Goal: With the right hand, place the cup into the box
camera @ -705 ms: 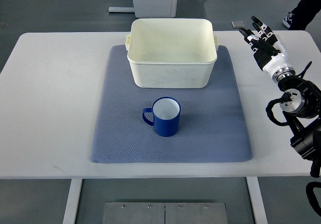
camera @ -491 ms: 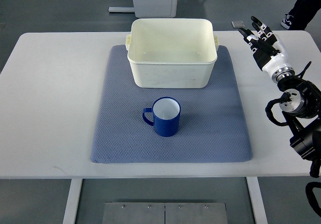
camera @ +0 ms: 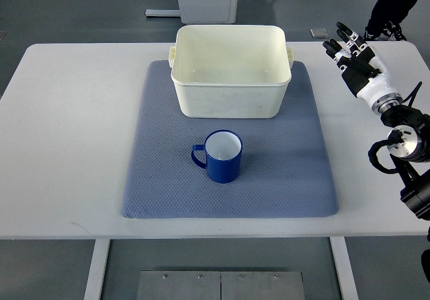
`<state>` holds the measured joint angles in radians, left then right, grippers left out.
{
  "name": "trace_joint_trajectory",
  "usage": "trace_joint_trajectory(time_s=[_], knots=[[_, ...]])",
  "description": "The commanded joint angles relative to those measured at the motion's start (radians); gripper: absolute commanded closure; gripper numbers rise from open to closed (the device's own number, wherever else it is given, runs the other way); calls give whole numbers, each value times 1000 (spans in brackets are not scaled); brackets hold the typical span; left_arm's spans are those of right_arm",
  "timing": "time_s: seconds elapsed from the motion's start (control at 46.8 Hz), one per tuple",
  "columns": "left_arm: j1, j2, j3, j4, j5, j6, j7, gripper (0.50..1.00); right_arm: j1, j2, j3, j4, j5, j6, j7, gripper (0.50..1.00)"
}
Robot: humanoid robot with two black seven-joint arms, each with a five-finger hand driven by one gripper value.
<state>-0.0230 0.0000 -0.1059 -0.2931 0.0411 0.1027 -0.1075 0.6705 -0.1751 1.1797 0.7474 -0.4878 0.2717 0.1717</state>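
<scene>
- Since a moment ago the right hand (camera: 356,54) has drifted slightly toward the surface's (camera: 67,145) right edge, fingers (camera: 339,44) spread wide, holding nothing.
- Blue cup (camera: 222,155) stands upright on the grey mat (camera: 161,179), near the surface's front edge.
- Cream box (camera: 232,71) sits behind it, apart.

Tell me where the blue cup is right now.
The blue cup stands upright on the grey mat, just in front of the white box, handle pointing left.
</scene>
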Motion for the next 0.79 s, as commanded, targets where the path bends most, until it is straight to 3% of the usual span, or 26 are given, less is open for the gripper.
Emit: trace_joint_trajectory(time_s=[0.0, 0.32, 0.769], knots=[[-1, 0, 0, 0, 0, 0, 0, 500, -19, -15, 0, 15, 0, 50, 0, 500], [0, 0, 0, 0, 0, 0, 0, 500, -75, -72, 0, 79, 0, 199, -1, 500], [-1, 0, 0, 0, 0, 0, 0, 500, -189, -147, -2, 296, -2, 330, -6, 500]])
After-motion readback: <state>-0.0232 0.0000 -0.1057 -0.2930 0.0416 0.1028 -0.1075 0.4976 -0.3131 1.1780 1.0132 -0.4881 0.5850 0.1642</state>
